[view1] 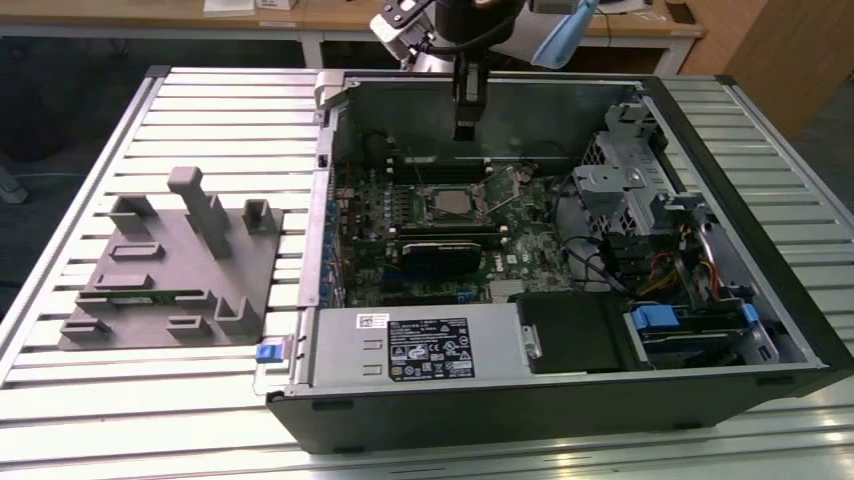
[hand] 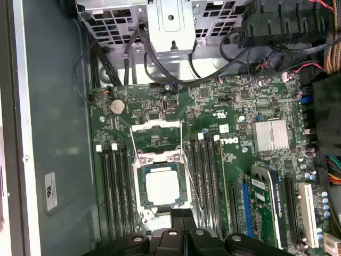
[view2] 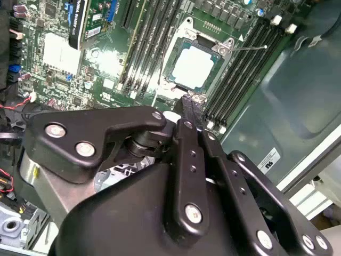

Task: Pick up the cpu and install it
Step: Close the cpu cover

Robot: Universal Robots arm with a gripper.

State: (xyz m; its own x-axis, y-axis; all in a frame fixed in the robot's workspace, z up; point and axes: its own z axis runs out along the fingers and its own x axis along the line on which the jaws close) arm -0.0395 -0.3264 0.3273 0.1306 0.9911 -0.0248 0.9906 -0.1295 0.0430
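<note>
The cpu (view1: 451,205) lies flat in its socket in the middle of the green motherboard (view1: 514,240), inside the open computer case. Its pale silver top shows in both wrist views (view2: 193,68) (hand: 162,186), with the socket's metal frame swung open beside it. My gripper (view1: 465,133) hangs above the board, a little to the far side of the socket and apart from the chip. The black fingers (view2: 193,109) (hand: 181,216) are pressed together, shut, with nothing between them.
A grey fixture (view1: 174,270) with upright posts stands on the slatted table at the exterior view's left. A white-labelled silver box (view1: 420,345) fills the case's near side. A drive cage (view1: 641,170) and cables crowd the exterior view's right. Memory slots (hand: 114,186) flank the socket.
</note>
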